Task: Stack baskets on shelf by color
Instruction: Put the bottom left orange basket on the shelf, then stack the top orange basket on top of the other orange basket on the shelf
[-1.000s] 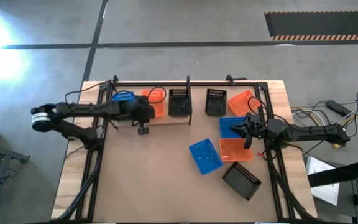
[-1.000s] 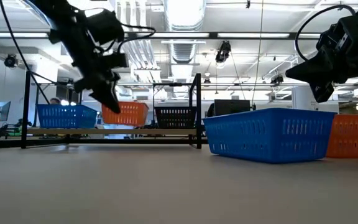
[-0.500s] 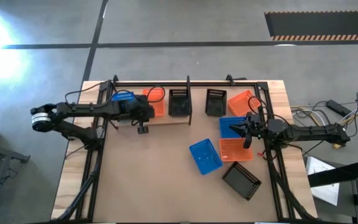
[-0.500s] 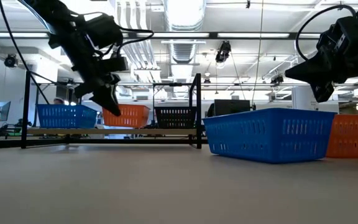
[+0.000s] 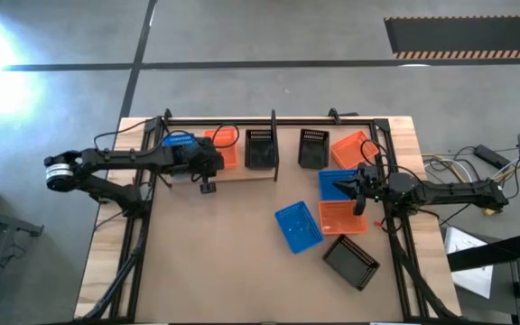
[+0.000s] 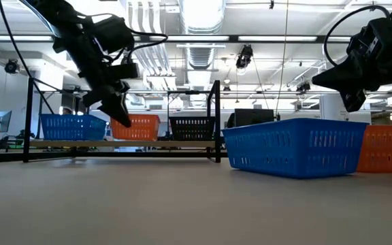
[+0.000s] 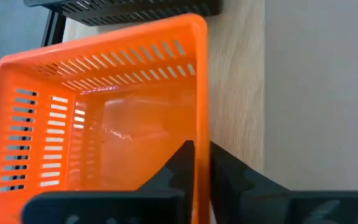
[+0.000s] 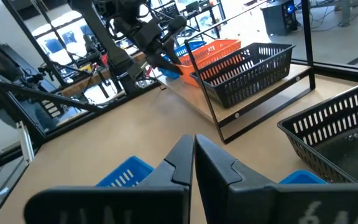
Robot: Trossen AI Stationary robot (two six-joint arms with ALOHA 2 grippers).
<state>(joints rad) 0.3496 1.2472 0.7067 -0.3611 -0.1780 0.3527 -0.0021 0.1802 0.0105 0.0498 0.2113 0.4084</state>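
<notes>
The orange basket (image 7: 104,118) sits on the pale shelf (image 7: 235,93) between a blue basket (image 6: 72,126) and a black basket (image 6: 191,127), its near wall pinched between the thin fingers of the left gripper (image 7: 197,165), which grip the rim. The placing step looks nearly finished; next comes letting go and lifting straight off, minding the black rod frame (image 6: 216,119) alongside. The right gripper (image 5: 355,191) hangs with fingers pressed together, holding nothing, above the loose baskets (image 5: 298,226) on the open tabletop (image 5: 224,253).
</notes>
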